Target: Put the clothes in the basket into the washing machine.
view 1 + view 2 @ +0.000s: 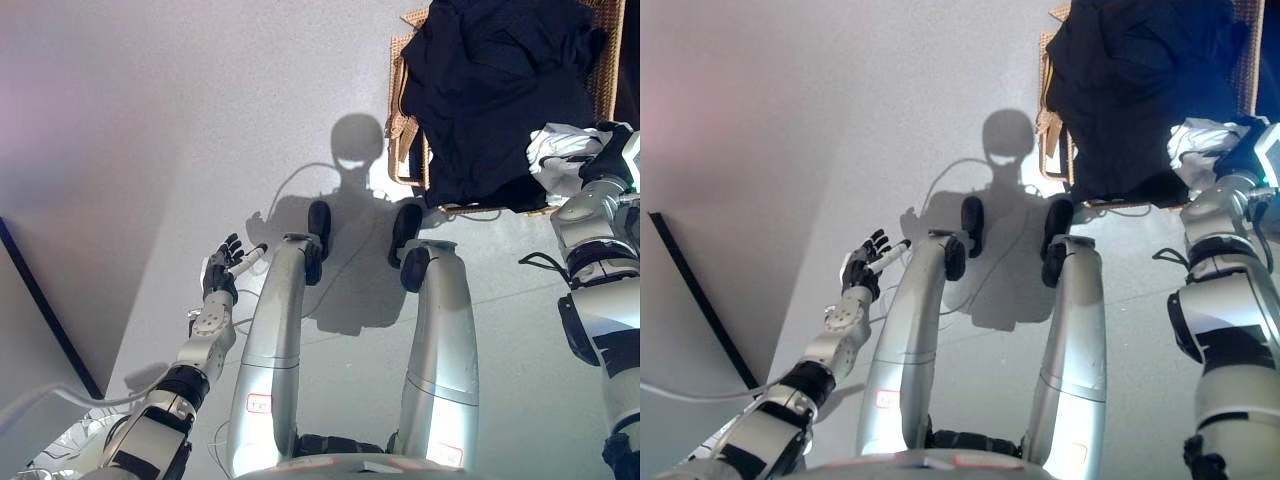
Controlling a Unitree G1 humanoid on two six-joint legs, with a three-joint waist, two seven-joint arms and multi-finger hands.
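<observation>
Nearest us, our left hand (221,268) hangs low at our left side over the bare grey floor (150,130), its fingers (232,246) straight and spread, holding nothing; we judge it idle, kept clear of the work. Farther off at upper right, a woven basket (398,110) stands on the floor, heaped with a dark garment (490,90) that spills over its near rim. Our right hand (600,160) reaches to the basket's right side, where a white garment (552,150) lies bunched against it, probably to grasp the laundry. We cannot tell whether those fingers are closed on the cloth, since they are buried in it. No washing machine shows. The right eye view shows more of the right forearm below the hand, while the left eye view shows more of the basket's left wall.
</observation>
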